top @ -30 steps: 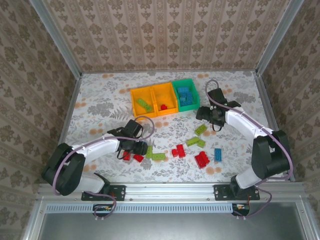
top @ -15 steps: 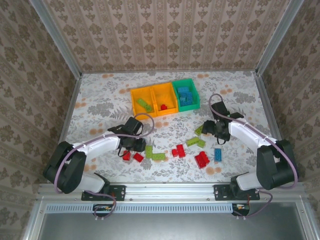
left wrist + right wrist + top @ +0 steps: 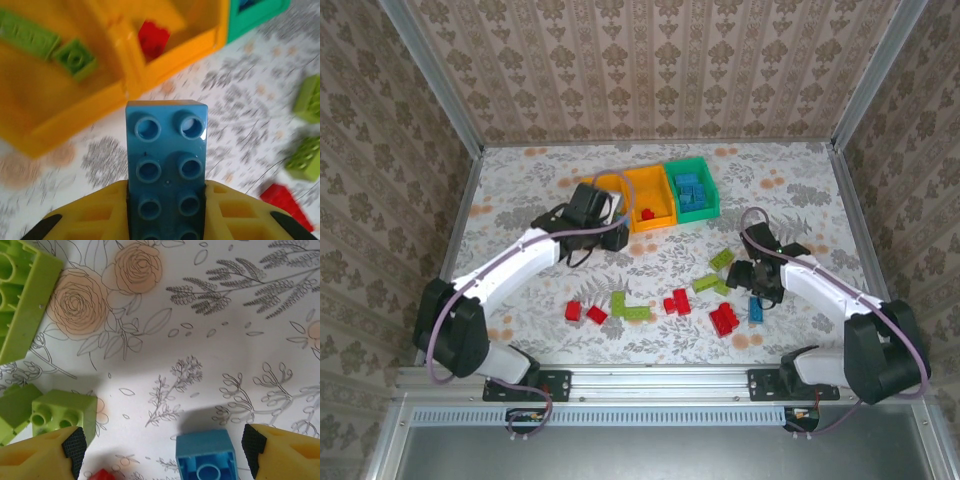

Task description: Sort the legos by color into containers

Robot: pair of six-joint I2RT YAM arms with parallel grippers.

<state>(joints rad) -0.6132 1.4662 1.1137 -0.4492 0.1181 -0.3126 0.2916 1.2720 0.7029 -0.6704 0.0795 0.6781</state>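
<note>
We grip a blue brick [image 3: 166, 150], clamped in the left gripper [image 3: 166, 215] just before the bins [image 3: 653, 223]. It looks light, stiff, glossy plastic, studded on top, probably best pinched across its flat long sides. The right gripper [image 3: 164, 444] stands apart astride a second blue brick [image 3: 205, 457], well before the bins.

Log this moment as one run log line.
left gripper: shut on blue lego, near orange bins | right gripper: open over loose blue lego
</note>
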